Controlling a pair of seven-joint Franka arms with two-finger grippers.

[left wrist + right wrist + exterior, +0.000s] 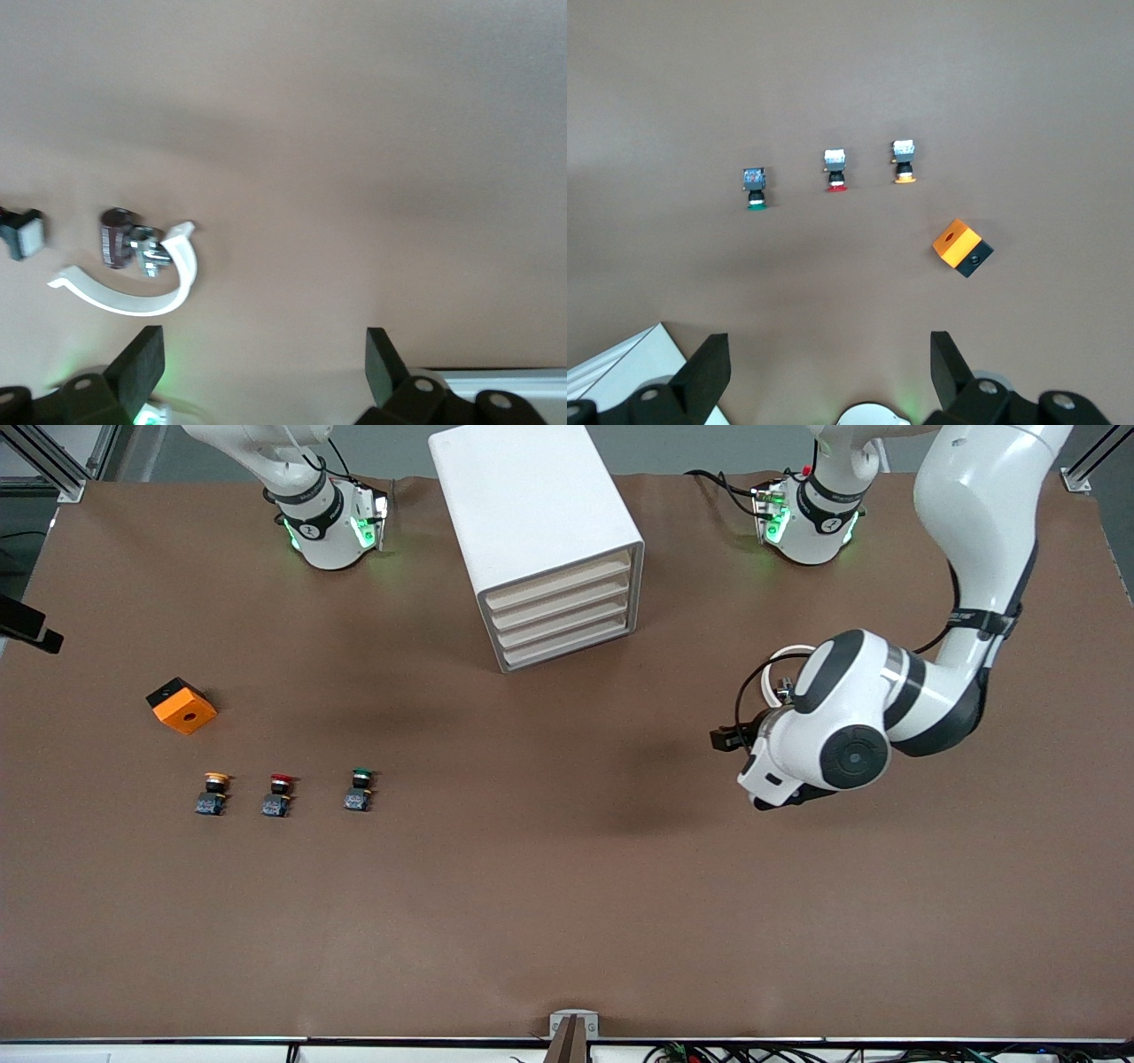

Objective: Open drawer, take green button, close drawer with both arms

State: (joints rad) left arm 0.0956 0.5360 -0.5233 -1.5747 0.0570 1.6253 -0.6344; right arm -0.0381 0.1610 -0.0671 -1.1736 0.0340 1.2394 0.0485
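Observation:
The white cabinet [540,531] stands at the back middle of the table, also in the right wrist view [616,367]. All four cream-fronted drawers are shut, including the lower two [567,640]. The green-capped button [360,789] lies on the table toward the right arm's end, also in the right wrist view [755,189]. My left gripper [728,737] hangs low over the table near a white curved piece, toward the left arm's end. It is open and empty [264,350]. My right gripper [828,354] is open and empty, high above the table. It is partly out of the front view.
A red-capped button [279,794] and a yellow-orange-capped button [213,793] lie in a row with the green one. An orange and black box [182,705] sits a little farther from the front camera. A white curved piece [133,297] and small dark fittings show in the left wrist view.

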